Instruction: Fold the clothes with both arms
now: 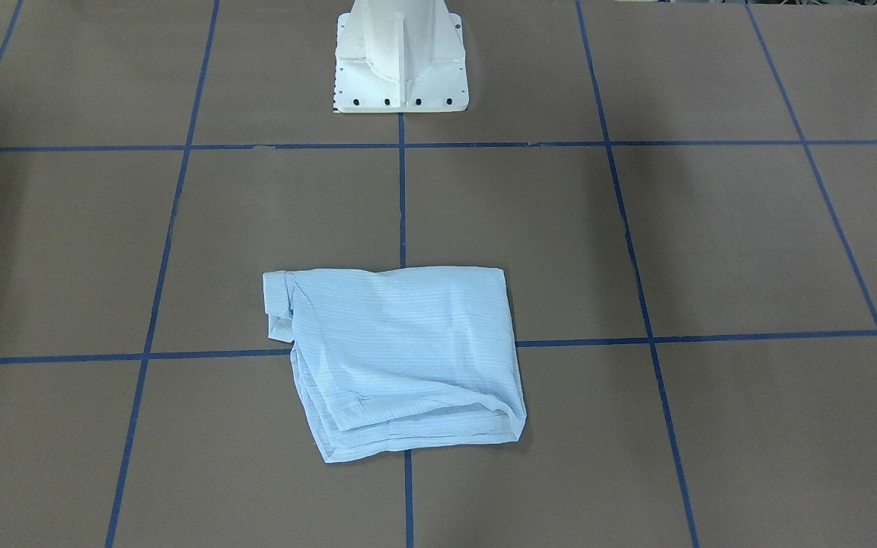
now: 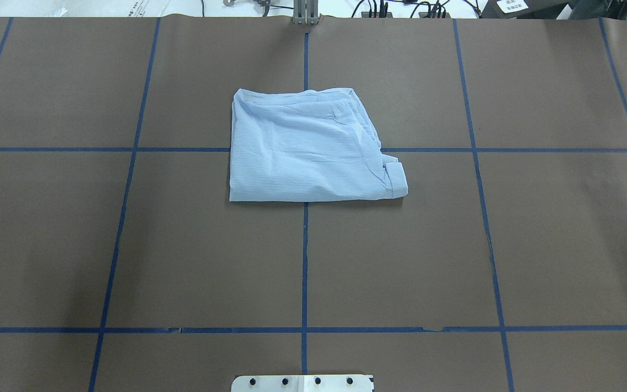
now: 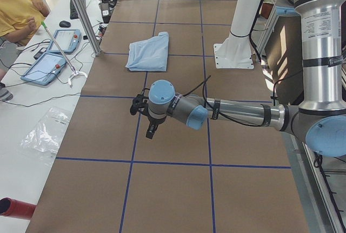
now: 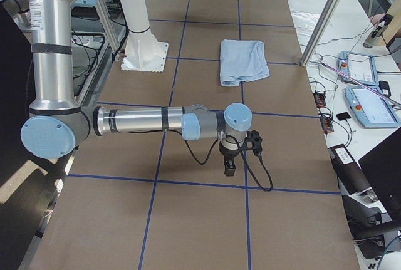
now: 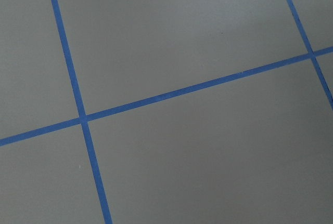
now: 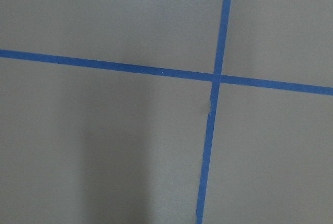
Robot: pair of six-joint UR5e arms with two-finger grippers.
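— Two arms, and neither is touching the shirt [image 2: 313, 147]. It lies as a squarish, layered packet across the middle line of blue tape [image 2: 305, 261] on the surface [image 2: 400, 261], closer to the operators' edge than to the robot's edge.

— So the folding is done?

— I'd judge it finished, or one fold short. A folded band [image 2: 395, 177], cuff or collar, I can't say which, pokes out at the packet's corner toward the robot's right. The layers on the operators' side sit a bit uneven.

— And the fingers?

— The left gripper [image 3: 151, 132] hangs well above bare surface toward the left end, the right gripper [image 4: 229, 166] likewise toward the right end. Both are well apart from the shirt. I cannot tell whether their fingers are spread or closed, though no cloth hangs from either.

— What would come next?

— If anything, both arms would need to travel in from the ends. They'd pinch two corners of one edge and carry it over evenly, since thin cloth like this will likely sag and slide.

— Any writing?

— None that I can read on the shirt. The left arm [image 3: 243, 111] has a white label [image 3: 318, 25] on its upright section, but the print is too small. The tape and the white pedestal [image 1: 400, 61] are plain.
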